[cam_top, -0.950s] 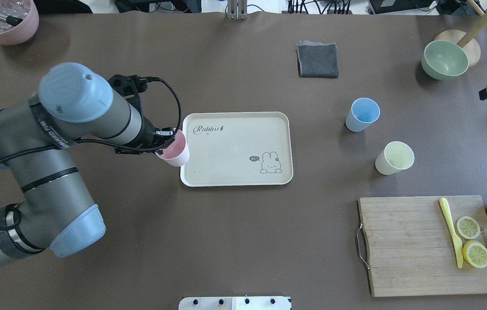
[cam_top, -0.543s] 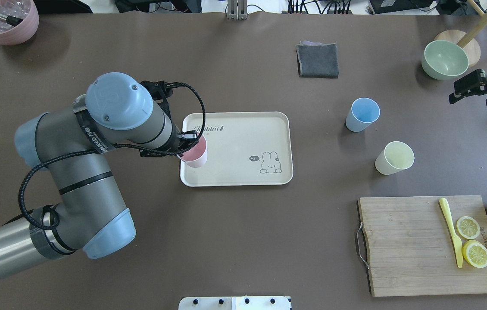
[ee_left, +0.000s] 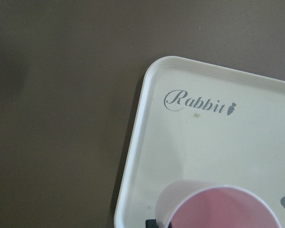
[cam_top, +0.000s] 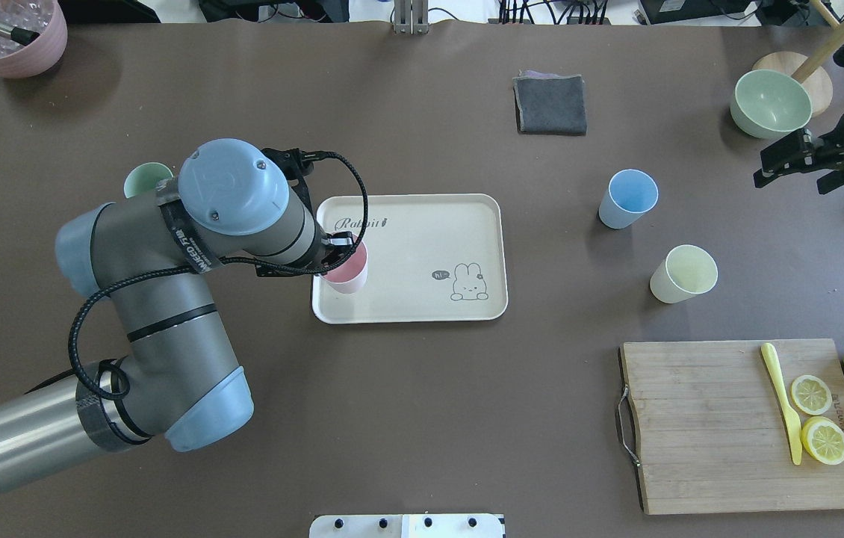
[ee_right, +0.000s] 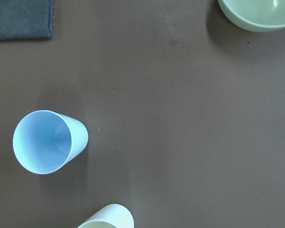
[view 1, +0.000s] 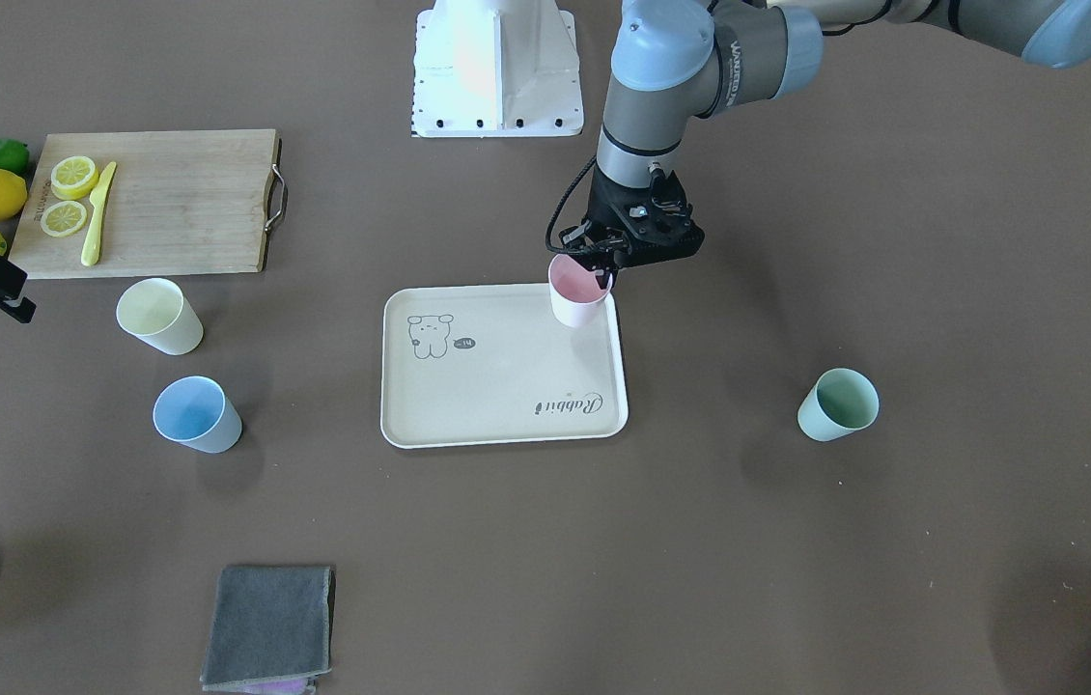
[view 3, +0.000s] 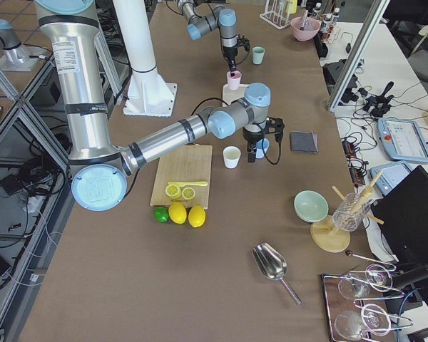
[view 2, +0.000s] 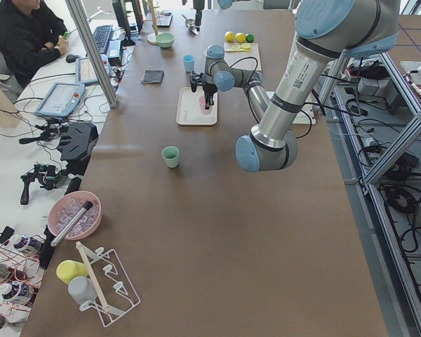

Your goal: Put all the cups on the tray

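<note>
Left gripper [view 1: 601, 273]: fingers pinched on pink cup's rim.
Pink cup [cam_top: 347, 270]: upright, inside tray's corner toward table's left and robot-side edges.
Tray [cam_top: 422, 228]: mid-table.
Right gripper [cam_top: 762, 170]: fingers apart, empty, near table's right edge.
Blue cup [cam_top: 627, 198], yellow cup [cam_top: 683, 274]: upright on tabletop, between tray and right edge.
Green cup [view 1: 837, 403]: upright, toward left edge.

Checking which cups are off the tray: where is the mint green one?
In the front-facing view the mint green cup stands upright on the table, right of the tray, on the robot's left side, with nothing close by.
</note>
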Robot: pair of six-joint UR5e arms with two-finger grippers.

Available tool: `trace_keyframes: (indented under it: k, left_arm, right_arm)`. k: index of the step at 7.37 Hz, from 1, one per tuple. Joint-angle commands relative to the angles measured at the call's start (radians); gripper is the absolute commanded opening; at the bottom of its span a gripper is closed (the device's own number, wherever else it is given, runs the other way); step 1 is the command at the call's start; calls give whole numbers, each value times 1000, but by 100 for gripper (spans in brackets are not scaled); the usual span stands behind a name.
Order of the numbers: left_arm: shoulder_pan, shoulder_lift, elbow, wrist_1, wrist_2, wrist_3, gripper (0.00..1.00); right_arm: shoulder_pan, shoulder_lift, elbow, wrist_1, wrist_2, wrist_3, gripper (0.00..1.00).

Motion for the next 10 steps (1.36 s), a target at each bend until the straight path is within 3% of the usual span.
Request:
trace_keyframes:
  k: [1, 7, 9, 10]
  left_arm:
    - [24, -1, 40, -45, 22, -1, 0]
    - [27, 1, 37, -47, 22, -1, 0]
    - [27, 1, 37, -47, 22, -1, 0]
    - [27, -1, 37, -49, 22, -13, 30]
  right_arm:
    - [-18, 1, -4, 0, -13, 0, 100]
    - [-80, 9, -16, 0, -19, -1, 100]
    - [-119, 7, -24, -2, -63, 0, 100]
    - [-134, 7, -30, -2, -71, 0, 100]
